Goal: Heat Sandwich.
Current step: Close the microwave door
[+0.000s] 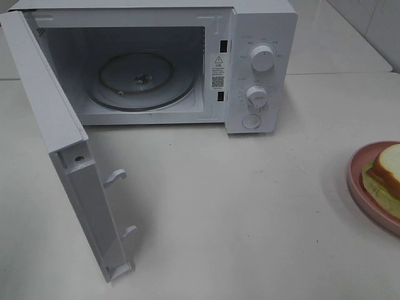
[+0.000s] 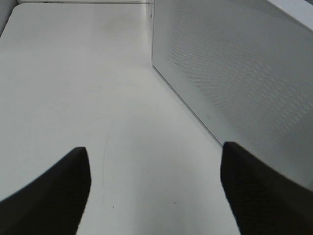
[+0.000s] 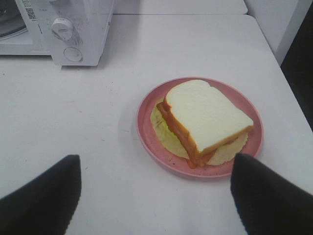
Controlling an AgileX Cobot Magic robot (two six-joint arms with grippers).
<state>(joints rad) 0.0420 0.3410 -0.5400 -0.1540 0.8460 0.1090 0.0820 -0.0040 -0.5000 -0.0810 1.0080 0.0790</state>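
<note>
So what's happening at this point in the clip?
Nothing is held yet. The microwave stands with its door swung wide open and the turntable bare. The sandwich sits on the pink plate on the table, to the right of the microwave. The right tool is open, above the table near the plate. The left tool is open beside the door.

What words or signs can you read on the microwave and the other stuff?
Nothing can be read for sure.
Warning sticker inside the microwave: a triangle sign, text too small.
Square code sticker below it: a pattern, not readable.
Marks around the upper knob and lower knob: too small and blurred.
Label by the door opening in the right wrist view: blurred.
Pink plate and sandwich: no writing.
</note>
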